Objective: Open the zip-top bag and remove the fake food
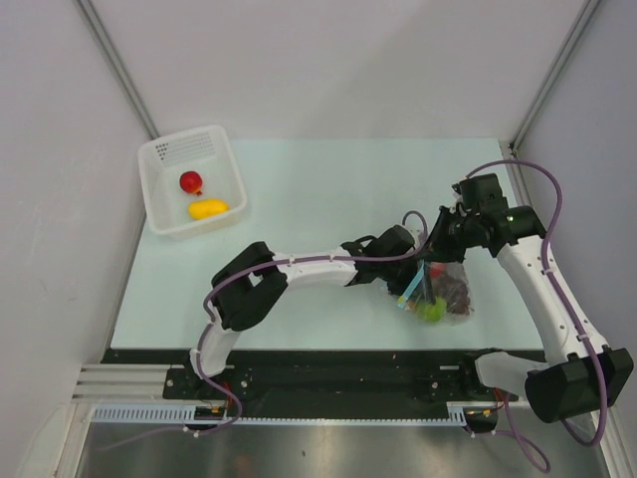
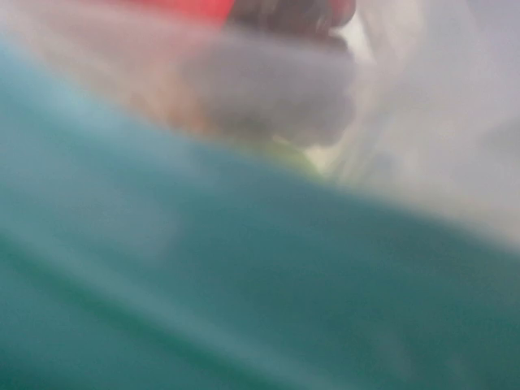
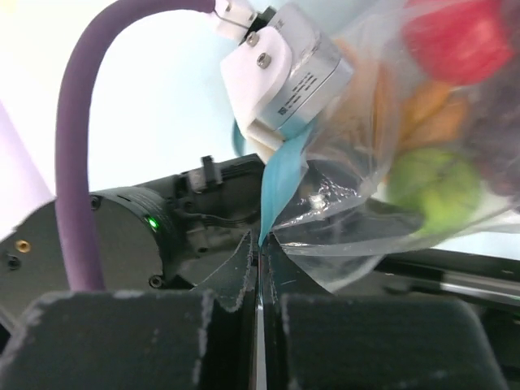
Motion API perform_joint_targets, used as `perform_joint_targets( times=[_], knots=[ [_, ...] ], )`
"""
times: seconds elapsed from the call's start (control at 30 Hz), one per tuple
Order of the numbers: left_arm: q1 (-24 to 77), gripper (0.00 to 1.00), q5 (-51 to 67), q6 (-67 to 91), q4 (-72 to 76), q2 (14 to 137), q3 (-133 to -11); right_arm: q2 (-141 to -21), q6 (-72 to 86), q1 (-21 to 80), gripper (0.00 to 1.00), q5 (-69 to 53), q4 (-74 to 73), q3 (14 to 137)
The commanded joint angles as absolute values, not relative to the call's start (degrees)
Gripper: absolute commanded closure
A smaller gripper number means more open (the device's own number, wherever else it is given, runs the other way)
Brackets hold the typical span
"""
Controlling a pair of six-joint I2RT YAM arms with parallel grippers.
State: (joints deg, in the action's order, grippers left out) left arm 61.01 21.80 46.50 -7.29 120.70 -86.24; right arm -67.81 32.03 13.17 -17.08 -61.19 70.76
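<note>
Right gripper (image 3: 258, 244) is clamped shut on the teal zip strip (image 3: 280, 175) of the bag (image 3: 357, 219), right at the edge of its mouth. Left gripper (image 1: 418, 269) is nosed in at the same strip from the other side. Its own camera is all blur, so I can't tell whether it is open or gripping. The bag sits between them, towards the front right corner of the worktop (image 1: 328, 199), with a red fruit (image 3: 455, 36), orange piece (image 3: 435, 114), green fruit (image 3: 431, 183) and grapes (image 3: 496, 138) inside. A broad stretch of worktop lies to the left. At the far left corner is the white basket (image 1: 164, 214), holding a second red fruit (image 1: 190, 181) and a yellow piece (image 1: 207, 208).
</note>
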Motion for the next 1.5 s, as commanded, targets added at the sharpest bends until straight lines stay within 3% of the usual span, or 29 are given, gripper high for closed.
perform_joint_targets(
  times=[0.0, 0.03, 0.17, 0.4, 0.5, 0.63, 0.97, 1.3, 1.47],
  knots=[
    [61.26, 0.37, 18.19, 46.14, -3.34, 116.37, -85.17, -67.06, 38.14, 13.71, 1.00, -26.01, -54.24, 72.51],
    [61.26, 0.31, 17.85, 46.14, -3.77, 116.72, -85.25, -67.41, 38.75, 13.71, 1.00, -26.89, -53.71, 72.51],
    [61.26, 0.25, 17.84, 46.32, -5.01, 117.59, -85.95, -68.99, 37.97, 13.01, 1.00, -27.24, -53.70, 72.60],
    [61.26, 0.22, 19.60, 45.88, -6.68, 120.23, -86.92, -69.61, 34.02, 9.32, 1.00, -26.55, -56.68, 72.60],
    [61.17, 0.31, 20.47, 45.18, -7.38, 121.29, -87.71, -69.43, 32.18, 8.61, 1.00, -25.06, -58.52, 72.60],
    [61.00, 0.59, 19.69, 42.81, -10.02, 121.56, -89.56, -68.56, 29.89, 8.53, 1.00, -21.11, -60.11, 72.51],
    [59.68, 0.95, 14.77, 36.04, -14.85, 113.66, -91.23, -67.06, 24.88, 8.53, 1.00, -12.66, -61.43, 71.28],
    [59.15, 1.00, 7.39, 27.69, -22.59, 105.83, -91.06, -66.53, 20.92, 8.44, 1.00, -7.82, -61.26, 70.31],
    [56.44, 1.00, 12.36, 26.72, -16.36, 99.50, -85.44, -66.53, 19.69, 8.88, 1.00, -6.07, -61.43, 70.05]
  ],
)
